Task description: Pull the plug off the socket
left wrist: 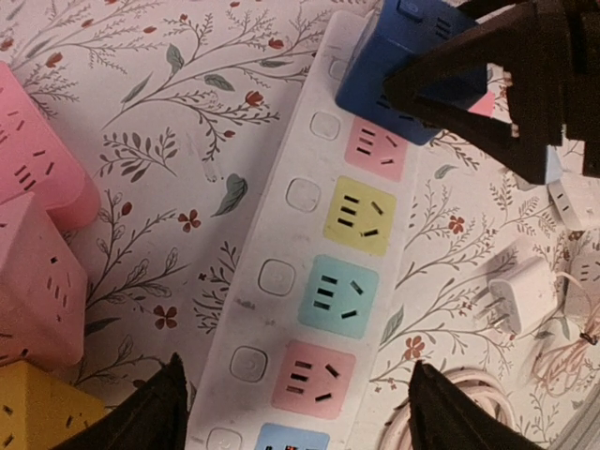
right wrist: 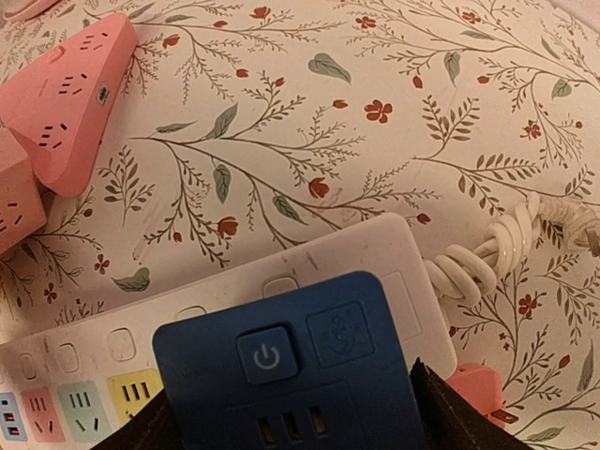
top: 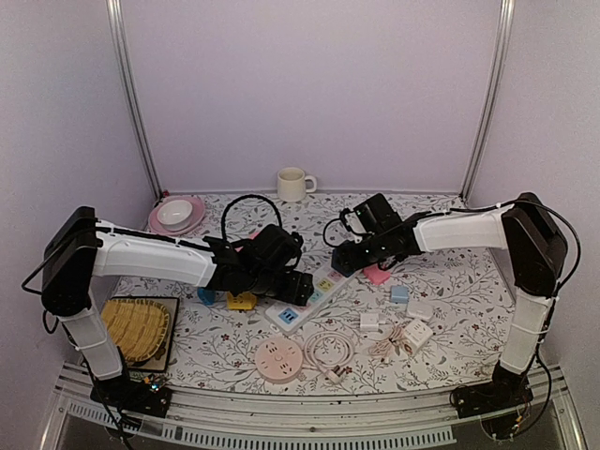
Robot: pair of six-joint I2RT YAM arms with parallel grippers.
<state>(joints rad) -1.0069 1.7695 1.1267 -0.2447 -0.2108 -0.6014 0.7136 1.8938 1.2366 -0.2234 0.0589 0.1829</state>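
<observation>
1. Find the blue plug (right wrist: 291,366) seated in the end socket of the white power strip (top: 286,317), at the strip's 1 o'clock end in the top view; body flush against the strip's face, not yet lifted
2. Note the right gripper (right wrist: 291,427) reaching in from 3 o'clock and set down over that plug, one finger on each flank of the blue body; apparently clamped onto it, with no gap showing at either side in the right wrist view
3. Read that hold as preparation for a straight draw off the pins, away from the strip's face, not a sideways twist
4. See the left gripper (left wrist: 298,398) spread wide across the strip nearer its 7 o'clock end: one finger just at the strip's edge, the other standing apart from the opposite edge; nothing clasped
5. Take that straddle as bracing, there to keep the strip from rising with the plug; impossible to tell of any downward pressure on the strip
6. Judge the step in hand as grip made, pull not begun
7. Mind the pink socket blocks (left wrist: 37,187) at 9 o'clock of the strip and the white cord (right wrist: 469,267) bundled at 3 o'clock of its end, both near enough to be nudged by a shifting strip
</observation>
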